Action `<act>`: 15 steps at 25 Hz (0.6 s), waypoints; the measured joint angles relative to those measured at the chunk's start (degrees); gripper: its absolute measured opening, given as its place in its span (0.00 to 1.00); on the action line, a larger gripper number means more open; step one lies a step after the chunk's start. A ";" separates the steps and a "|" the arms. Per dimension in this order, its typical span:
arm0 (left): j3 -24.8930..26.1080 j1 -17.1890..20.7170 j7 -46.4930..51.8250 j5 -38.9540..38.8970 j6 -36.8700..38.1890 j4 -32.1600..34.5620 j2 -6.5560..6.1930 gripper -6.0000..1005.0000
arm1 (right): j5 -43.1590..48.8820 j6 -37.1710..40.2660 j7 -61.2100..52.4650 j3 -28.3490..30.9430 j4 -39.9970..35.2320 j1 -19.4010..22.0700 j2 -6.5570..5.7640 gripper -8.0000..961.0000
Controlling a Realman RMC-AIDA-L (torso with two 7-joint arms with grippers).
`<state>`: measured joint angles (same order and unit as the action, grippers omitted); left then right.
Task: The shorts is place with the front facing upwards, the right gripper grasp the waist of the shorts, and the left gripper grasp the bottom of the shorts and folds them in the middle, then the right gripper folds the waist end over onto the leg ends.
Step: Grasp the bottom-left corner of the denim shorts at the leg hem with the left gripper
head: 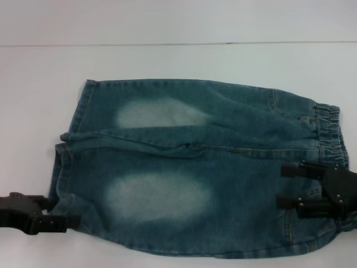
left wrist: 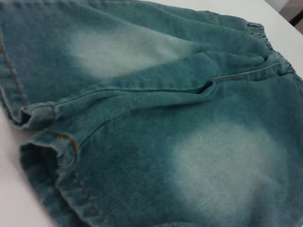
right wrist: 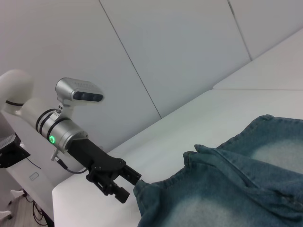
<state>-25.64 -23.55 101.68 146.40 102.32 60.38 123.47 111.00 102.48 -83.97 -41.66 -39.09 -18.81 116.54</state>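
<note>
Blue denim shorts (head: 184, 167) lie flat and front up on the white table (head: 167, 61). The puckered waist (head: 329, 120) is at the right and the bottom leg hems (head: 62, 162) are at the left. My left gripper (head: 64, 213) sits at the near-left corner, open, its fingers either side of the near leg's hem edge. The right wrist view shows the left gripper (right wrist: 132, 188) at that hem corner. My right gripper (head: 281, 186) is open over the near part of the waist end, fingers pointing along the shorts. In the left wrist view the two hems (left wrist: 42, 111) are close and the waist (left wrist: 265, 42) is far.
Bare white table surrounds the shorts on the far side and left. A seam line (head: 167, 44) crosses the table at the back. The table's left edge (right wrist: 71, 194) lies just behind the left gripper, with grey wall panels (right wrist: 165, 47) beyond.
</note>
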 joint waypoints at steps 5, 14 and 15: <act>0.08 -1.01 -0.13 0.04 1.26 -2.92 -1.50 0.69 | 0.00 0.07 -0.02 0.00 -0.02 0.00 0.00 0.98; -0.83 -1.13 -0.18 0.38 0.58 -3.11 -1.51 0.50 | 0.00 0.14 -0.05 0.00 -0.13 0.00 0.00 0.98; -1.27 -1.14 -0.12 0.47 0.31 -3.09 -1.47 0.45 | 0.00 0.16 -0.05 0.00 -0.15 0.00 0.00 0.98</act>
<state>-26.91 -24.68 101.56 146.87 102.62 57.29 122.00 111.00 102.64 -84.02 -41.65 -39.24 -18.81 116.54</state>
